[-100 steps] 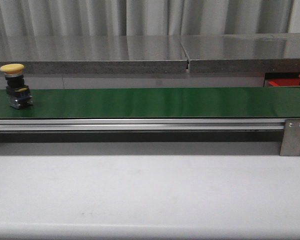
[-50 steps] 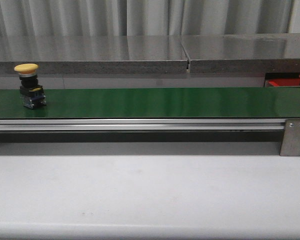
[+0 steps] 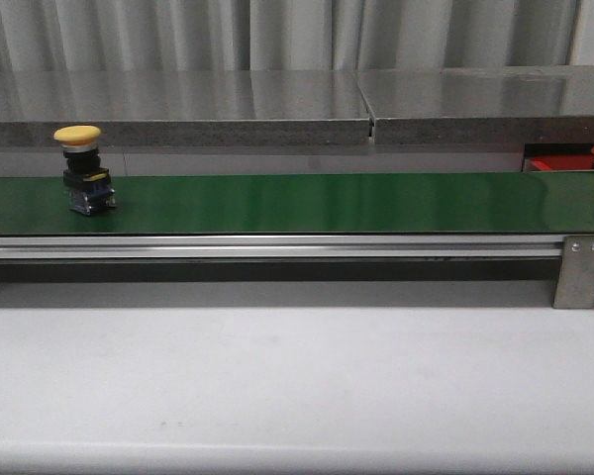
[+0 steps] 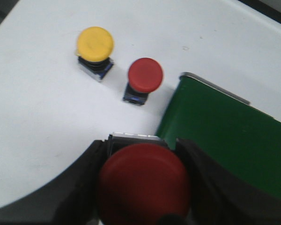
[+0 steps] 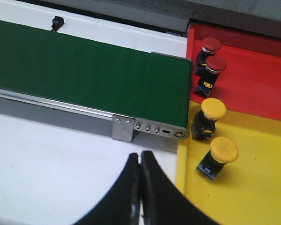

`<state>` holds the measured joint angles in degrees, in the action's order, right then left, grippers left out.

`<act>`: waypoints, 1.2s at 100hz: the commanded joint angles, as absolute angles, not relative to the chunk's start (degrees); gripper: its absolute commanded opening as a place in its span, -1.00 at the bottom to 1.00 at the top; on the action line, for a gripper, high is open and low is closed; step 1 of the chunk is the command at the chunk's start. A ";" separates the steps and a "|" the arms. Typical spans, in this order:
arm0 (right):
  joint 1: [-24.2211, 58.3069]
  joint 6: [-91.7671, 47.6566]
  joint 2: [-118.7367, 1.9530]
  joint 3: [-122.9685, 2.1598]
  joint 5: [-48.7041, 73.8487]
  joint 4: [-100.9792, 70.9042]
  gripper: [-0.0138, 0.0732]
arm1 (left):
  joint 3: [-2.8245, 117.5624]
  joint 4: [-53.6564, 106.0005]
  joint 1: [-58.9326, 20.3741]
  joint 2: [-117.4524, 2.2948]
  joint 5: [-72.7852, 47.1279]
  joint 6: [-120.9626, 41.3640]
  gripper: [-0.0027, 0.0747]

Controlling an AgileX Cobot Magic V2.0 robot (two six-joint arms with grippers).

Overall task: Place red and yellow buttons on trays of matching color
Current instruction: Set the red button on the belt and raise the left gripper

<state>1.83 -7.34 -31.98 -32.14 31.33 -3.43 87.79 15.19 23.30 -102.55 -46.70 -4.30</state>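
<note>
Buttons sat in several places: a yellow button (image 3: pixel 83 168) rode the green belt (image 3: pixel 327 203) near its left end, while the left hand (image 4: pixel 143 187) clamped a blurred red button (image 4: pixel 143 180). The right hand (image 5: pixel 140 161) hung closed and empty over the white tabletop (image 5: pixel 51 159). Beside the belt's end, the red tray (image 5: pixel 253 79) and yellow tray (image 5: pixel 257 187), both cut off, held two buttons each.

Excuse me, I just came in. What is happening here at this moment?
A button with a yellow domed cap rides the long dark green belt. The left end effector holds a large red-capped button near the belt's end. The right end effector is shut and empty. Two red buttons sit in the red plastic tray, two yellow in the yellow tray.
</note>
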 commanded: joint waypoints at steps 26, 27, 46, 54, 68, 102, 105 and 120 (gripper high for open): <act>1.88 -7.82 -31.93 -33.46 27.36 -2.89 -0.95 | 89.11 16.57 17.21 -100.02 -43.38 -5.39 -0.45; 1.88 -7.82 -31.93 -33.46 27.36 -2.89 -0.95 | 89.11 16.57 17.21 -100.17 -43.37 -5.39 -0.45; 1.88 -7.82 -31.93 -33.46 27.36 -2.89 -0.95 | 89.11 17.69 17.04 -104.02 -43.75 -5.39 -0.45; 1.88 -7.82 -31.93 -33.46 27.36 -2.89 -0.95 | 89.11 17.71 16.91 -104.63 -43.83 -5.39 -0.45; 1.88 -7.82 -31.93 -33.46 27.36 -2.89 -0.95 | 89.11 17.47 16.91 -105.50 -44.16 -6.73 -0.39; 1.88 -7.82 -31.93 -33.46 27.36 -2.89 -0.95 | 89.11 18.23 16.83 -106.21 -45.70 -6.92 0.40; 1.88 -7.82 -31.93 -33.46 27.36 -2.89 -0.95 | 89.11 18.47 16.83 -106.09 -45.70 -7.02 0.41; 1.88 -7.82 -31.93 -33.46 27.36 -2.89 -0.95 | 89.21 20.62 16.83 -104.64 -45.79 -10.40 0.41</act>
<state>1.83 -7.34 -31.98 -32.14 31.33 -3.43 87.55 17.62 17.27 -108.98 -47.34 -8.12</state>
